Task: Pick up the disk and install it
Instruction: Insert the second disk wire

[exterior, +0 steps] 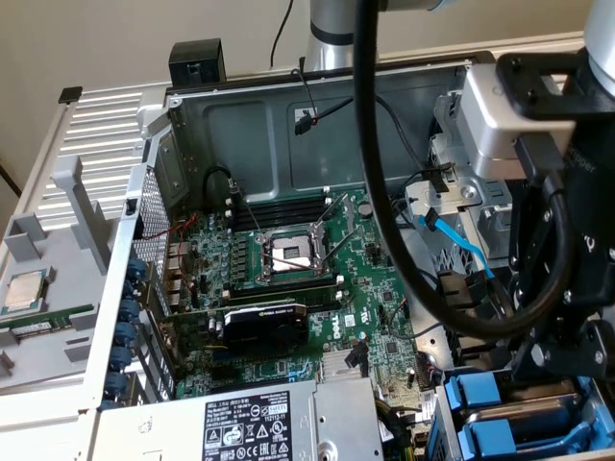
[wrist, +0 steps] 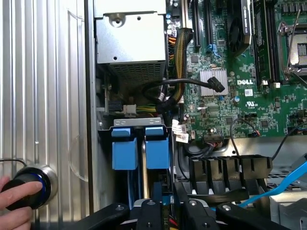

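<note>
Gripper [wrist: 169, 212] is held low over the drive bay [wrist: 139, 125], and it cannot be told if it is apart or clamped on something. Two blue carriers are sat in the bay. The disk [wrist: 157, 149] is judged to be the blue one on the motherboard [wrist: 249, 96] side, as it is lined up with the gripper. The other carrier [wrist: 123, 149] is set just beside it, with a thin metal strip [wrist: 144, 167] between. The disk should be kept straight and pushed evenly, so no corner is caught on that strip. Little room is left: the case wall [wrist: 91, 143] is close on one side, and black cables [wrist: 165, 98] are bunched on the other. A hand [wrist: 17, 201] is rested on a round button [wrist: 47, 178].
</note>
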`<state>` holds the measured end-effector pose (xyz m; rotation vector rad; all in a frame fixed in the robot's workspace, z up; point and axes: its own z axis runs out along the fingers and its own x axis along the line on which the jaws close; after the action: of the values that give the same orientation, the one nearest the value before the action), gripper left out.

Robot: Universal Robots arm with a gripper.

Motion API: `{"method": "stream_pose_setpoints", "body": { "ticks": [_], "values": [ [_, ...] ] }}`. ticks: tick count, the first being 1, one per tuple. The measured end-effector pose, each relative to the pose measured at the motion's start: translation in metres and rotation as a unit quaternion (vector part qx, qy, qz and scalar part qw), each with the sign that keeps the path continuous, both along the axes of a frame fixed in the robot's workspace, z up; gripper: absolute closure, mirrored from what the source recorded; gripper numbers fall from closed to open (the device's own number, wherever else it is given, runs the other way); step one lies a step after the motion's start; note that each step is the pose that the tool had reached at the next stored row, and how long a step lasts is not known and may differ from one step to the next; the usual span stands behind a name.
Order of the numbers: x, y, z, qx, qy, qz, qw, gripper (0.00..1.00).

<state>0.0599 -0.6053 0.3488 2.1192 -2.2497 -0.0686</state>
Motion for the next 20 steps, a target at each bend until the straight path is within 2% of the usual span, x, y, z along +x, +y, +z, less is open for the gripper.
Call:
{"method": "stream_pose_setpoints", "body": {
  "ticks": [13, 17, 20],
  "values": [
    [0.0, 0.0002, 0.0023, -0.0002, -0.0008, 0.0, 1.0, 0.76],
    [0.0006, 0.0002, 0.0041, 0.0003, -0.0016, 0.013, 0.9999, 0.89],
    [0.0008, 0.0002, 0.0059, 0.0009, -0.0026, 0.028, 0.9996, 0.89]
  ]
}}
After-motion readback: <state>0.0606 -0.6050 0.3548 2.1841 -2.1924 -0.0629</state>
